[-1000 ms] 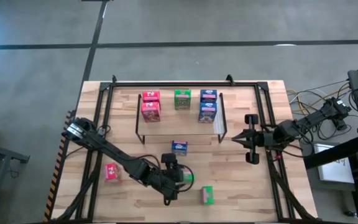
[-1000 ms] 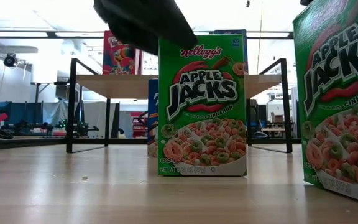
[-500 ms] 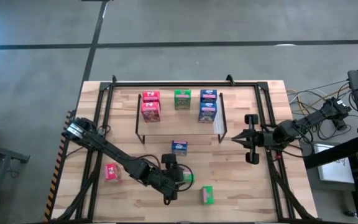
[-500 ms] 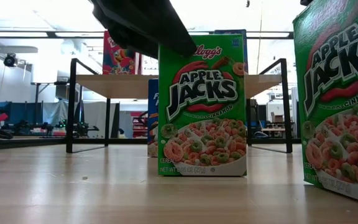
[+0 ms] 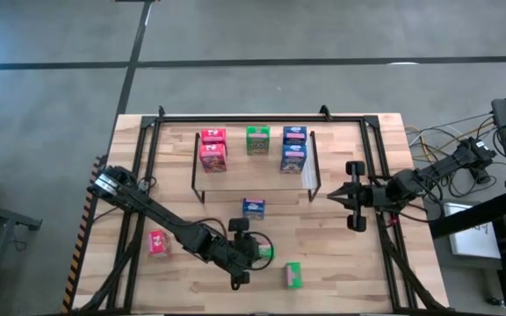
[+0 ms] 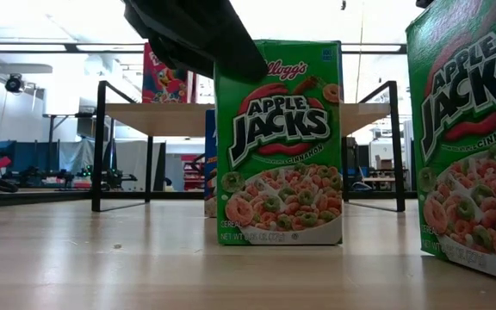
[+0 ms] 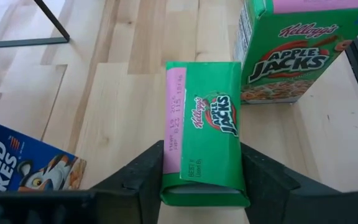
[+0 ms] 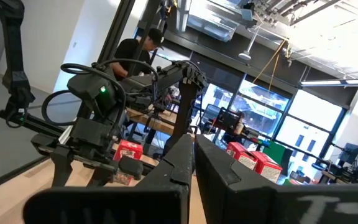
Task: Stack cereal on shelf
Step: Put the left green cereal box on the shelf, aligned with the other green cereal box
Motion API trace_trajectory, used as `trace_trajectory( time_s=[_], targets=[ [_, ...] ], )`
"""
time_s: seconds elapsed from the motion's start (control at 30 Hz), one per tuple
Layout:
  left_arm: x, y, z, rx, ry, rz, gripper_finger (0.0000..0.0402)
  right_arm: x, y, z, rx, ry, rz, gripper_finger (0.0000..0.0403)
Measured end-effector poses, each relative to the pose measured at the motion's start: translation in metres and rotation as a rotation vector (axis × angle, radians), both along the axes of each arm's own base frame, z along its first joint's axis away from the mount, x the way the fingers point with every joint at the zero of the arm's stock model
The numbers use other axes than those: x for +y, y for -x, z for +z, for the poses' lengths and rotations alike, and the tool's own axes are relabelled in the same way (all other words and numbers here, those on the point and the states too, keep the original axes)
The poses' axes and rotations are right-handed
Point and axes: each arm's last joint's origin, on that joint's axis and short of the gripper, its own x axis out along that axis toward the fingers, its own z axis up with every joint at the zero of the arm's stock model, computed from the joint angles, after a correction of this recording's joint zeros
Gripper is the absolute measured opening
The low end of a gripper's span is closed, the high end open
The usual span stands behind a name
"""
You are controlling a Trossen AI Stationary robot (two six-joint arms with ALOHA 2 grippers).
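Note:
A green cereal box (image 7: 204, 130) stands upright on its base on the table, near the front middle (image 5: 264, 250). My left gripper (image 7: 204, 182) reaches it from the table's left and is shut on it (image 6: 278, 142). A second green box (image 5: 293, 275) stands closer to the front edge, a blue box (image 5: 253, 207) just before the shelf, and a red box (image 5: 158, 243) at the left. The shelf (image 5: 193, 167) at the back carries red (image 5: 213, 149), green (image 5: 257, 139) and blue (image 5: 293, 149) boxes. My right gripper (image 5: 330, 197) waits shut at the right, raised. My left gripper pinches the green box between its two fingers (image 7: 143, 177), one on the front face (image 6: 231, 60) and one on the back face, at the upper corner nearest the arm. The fingers slant down from the table's left. The box stands upright with its base on the table.
The second green box (image 7: 294, 53) stands close to the right of the held one. The blue box (image 7: 17, 168) lies to the far side of the gripper. A bigger black frame (image 5: 262, 117) runs round the table. Bare wood lies between the loose boxes and the shelf's front.
My left gripper has shut on the green box: its near finger has come against the box's front face. The box has shifted a little toward the table's near edge and stays upright on the table.

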Motion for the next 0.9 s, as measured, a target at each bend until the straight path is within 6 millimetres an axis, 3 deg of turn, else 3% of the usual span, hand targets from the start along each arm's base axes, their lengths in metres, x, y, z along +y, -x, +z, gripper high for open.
trace_trajectory(
  time_s=[0.2, 0.3, 0.53, 0.9],
  targets=[
    [0.0, 0.0, 0.002, -0.004, -0.002, -0.006, 0.0152, 0.0, 0.0, 0.0, 0.0, 0.0, 0.0, 0.0009],
    [-0.001, -0.001, 0.012, -0.029, -0.007, -0.028, 0.0152, 0.0, 0.0, 0.0, 0.0, 0.0, 0.0, 0.0009],
    [-0.001, -0.001, 0.051, -0.068, -0.052, -0.12, 0.0152, 0.0, 0.0, 0.0, 0.001, 0.0, 0.0, 0.0009],
    [0.014, -0.002, 0.125, -0.028, -0.23, -0.228, 0.0152, 0.0, 0.0, 0.0, 0.004, -0.012, 0.004, 0.0009]
  ],
)
